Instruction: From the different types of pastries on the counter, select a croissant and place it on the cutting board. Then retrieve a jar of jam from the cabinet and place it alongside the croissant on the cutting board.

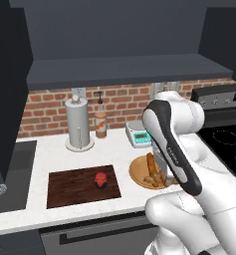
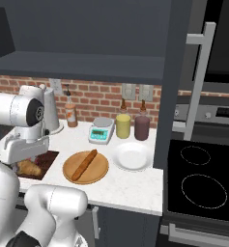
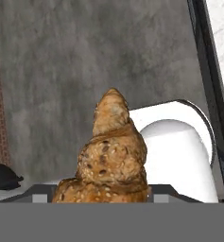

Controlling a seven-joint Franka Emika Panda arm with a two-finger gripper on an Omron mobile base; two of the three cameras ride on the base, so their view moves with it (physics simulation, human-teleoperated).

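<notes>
I read the croissant (image 3: 112, 156) as sitting right at my gripper: in the hand view it rises straight up from the bottom edge, where the fingertips would be, and hides them. Golden-brown, ridged in stacked layers, dark flecks across the crust, one tapered end pointing away from the hand. Whether the fingers are clamped on it I cannot tell; the jaws are covered by the pastry.

From the right base view, the croissant (image 2: 29, 168) sits just under the white hand, over the near edge of the cutting board (image 2: 46, 160). The baguette stick (image 2: 84, 165) lies to the gripper's right on the round tan plate (image 2: 99, 173).

In the left base view, the jar of jam (image 1: 100, 180) stands upright on the cutting board (image 1: 69, 187), left of my arm, red top showing.
</notes>
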